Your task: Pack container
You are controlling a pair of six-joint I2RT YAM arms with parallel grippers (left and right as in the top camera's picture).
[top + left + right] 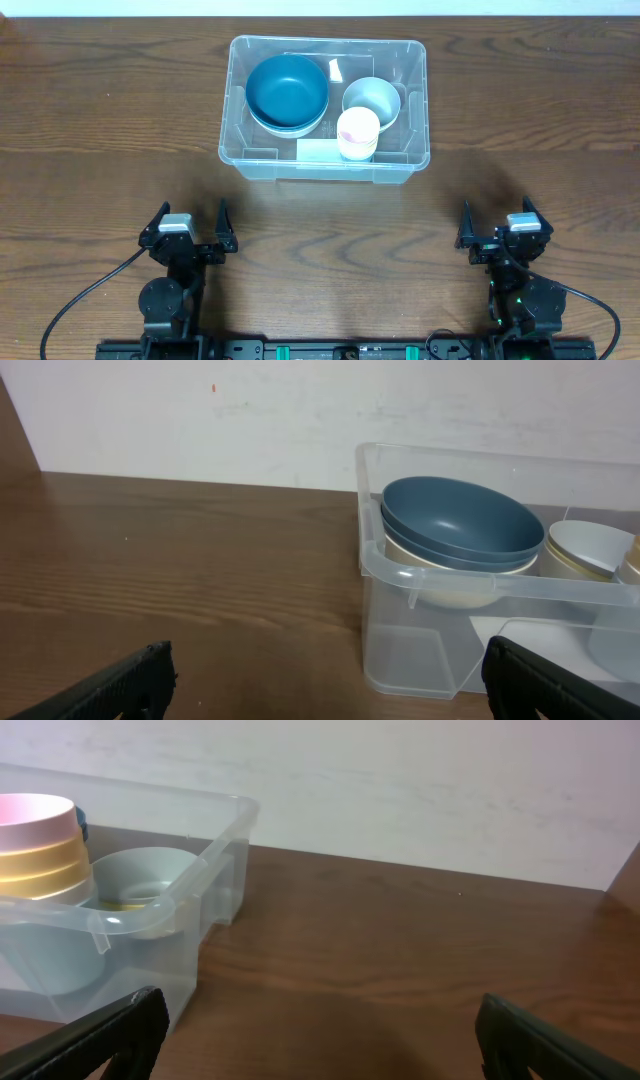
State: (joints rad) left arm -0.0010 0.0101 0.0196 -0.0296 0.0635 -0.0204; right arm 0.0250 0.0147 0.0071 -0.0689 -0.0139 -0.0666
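The container [400, 170] sat at the far middle of the table [100, 120], holding stacked dark blue bowls [287, 90] at left, a grey bowl [372, 100] at right and a stack of pale cups [358, 132] just before it. Well short of it, the left gripper [192, 210] and right gripper [497, 208] stood with fingers spread wide, empty.

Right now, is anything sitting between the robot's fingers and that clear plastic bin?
Nothing visible does. Only bare table lies between the container and the open left fingers and right fingers, which are well short of it.
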